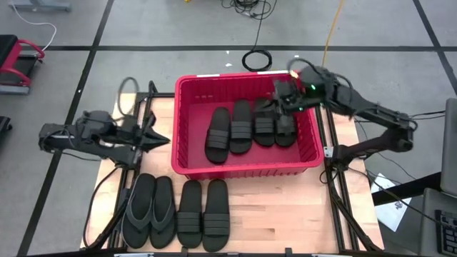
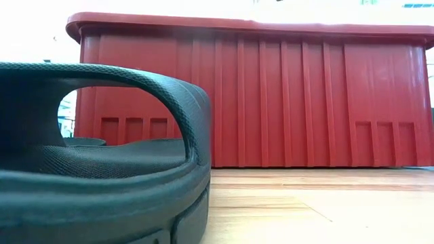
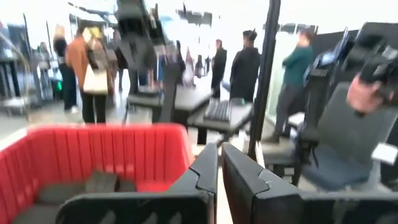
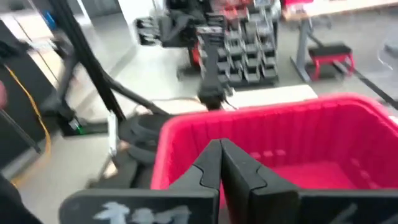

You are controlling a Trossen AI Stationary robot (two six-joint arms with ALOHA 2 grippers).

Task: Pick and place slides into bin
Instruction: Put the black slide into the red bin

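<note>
A: Where do the slides stand relative to the bin [image 1: 187, 128]?

B: Four slides [image 1: 251, 128] lie inside the bin, side by side on its floor, all with the ribbed strap. The other four rest on the worktop [image 1: 285, 214] just outside the bin's front wall: the two thong flip-flops [image 1: 148, 209] toward the left end of that wall, the two strapped slides [image 1: 203, 213] just beside them, nearer the wall's middle.

A: Right hand?

B: The right hand [image 1: 280, 101] hangs over the bin's far right corner, above the rightmost slides in it. In its wrist view the fingers [image 4: 208, 167] are pressed together, nothing between them, with the bin's rim and red interior beyond.

A: Left hand?

B: The left hand [image 1: 158, 138] sits just outside the bin's left wall, pointing toward it. Its wrist view shows the fingers [image 3: 205, 177] nearly closed, only a thin gap, and empty. Past them, the inside of the bin with dark slides on its floor.

A: Low view?

B: One strapped slide [image 2: 102, 169] fills the near foreground, with the bin's ribbed front wall directly behind it.

A: Anything beyond the bin?

B: Several people [image 3: 247, 62] stand in the room behind, seen from the left wrist.
</note>
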